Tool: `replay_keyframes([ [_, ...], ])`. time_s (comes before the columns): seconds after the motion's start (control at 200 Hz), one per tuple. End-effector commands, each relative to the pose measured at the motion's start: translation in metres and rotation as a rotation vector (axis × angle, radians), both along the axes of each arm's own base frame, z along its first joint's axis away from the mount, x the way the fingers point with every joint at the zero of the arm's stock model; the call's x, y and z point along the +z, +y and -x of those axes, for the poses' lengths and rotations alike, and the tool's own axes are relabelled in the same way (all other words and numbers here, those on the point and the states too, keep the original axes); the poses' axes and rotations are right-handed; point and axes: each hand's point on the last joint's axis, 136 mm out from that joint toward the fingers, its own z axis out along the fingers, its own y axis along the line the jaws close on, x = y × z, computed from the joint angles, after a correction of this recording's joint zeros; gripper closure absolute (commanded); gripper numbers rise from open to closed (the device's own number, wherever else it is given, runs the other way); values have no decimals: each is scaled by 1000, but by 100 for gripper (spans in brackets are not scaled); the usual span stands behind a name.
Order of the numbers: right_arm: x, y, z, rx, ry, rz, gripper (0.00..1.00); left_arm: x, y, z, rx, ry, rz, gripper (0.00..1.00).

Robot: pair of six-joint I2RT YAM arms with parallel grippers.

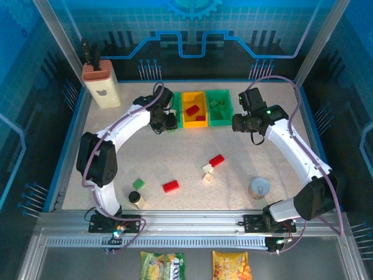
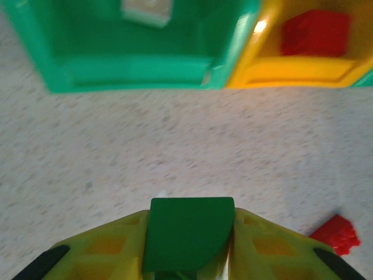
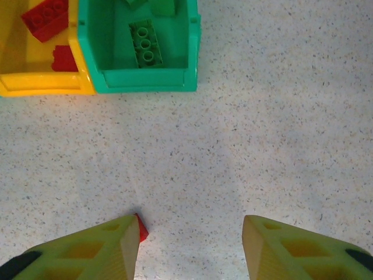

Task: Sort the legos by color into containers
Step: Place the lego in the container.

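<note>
My left gripper is shut on a green lego, just in front of the left green container, which holds a cream lego. The yellow container has red legos in it. Green legos lie in the right green container. My right gripper hangs open over bare table, right of that container. Loose on the table are a red lego, two cream legos, another red lego and a green lego.
A beige knife block stands at the back left. A dark-capped jar sits near the front left and a grey cup at the front right. A raised blue rim bounds the table.
</note>
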Motion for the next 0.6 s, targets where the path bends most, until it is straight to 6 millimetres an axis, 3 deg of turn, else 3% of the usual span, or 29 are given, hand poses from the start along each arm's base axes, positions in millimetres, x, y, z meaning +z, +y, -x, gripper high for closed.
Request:
replay_keyframes([
  [0.0, 3, -8, 9, -31, -1, -27, 49, 22, -38, -23, -46, -78, 79, 67],
  [0.125, 2, -14, 13, -43, -3, -29, 49, 35, -75, -48, -80, -147, 134, 67],
  [0.38, 4, -23, 18, -58, -4, -24, 49, 41, -148, -101, -119, -291, 236, 67],
  [0.595, 4, -24, 23, -58, 3, -25, 49, 37, -184, -136, -90, -414, 276, 67],
])
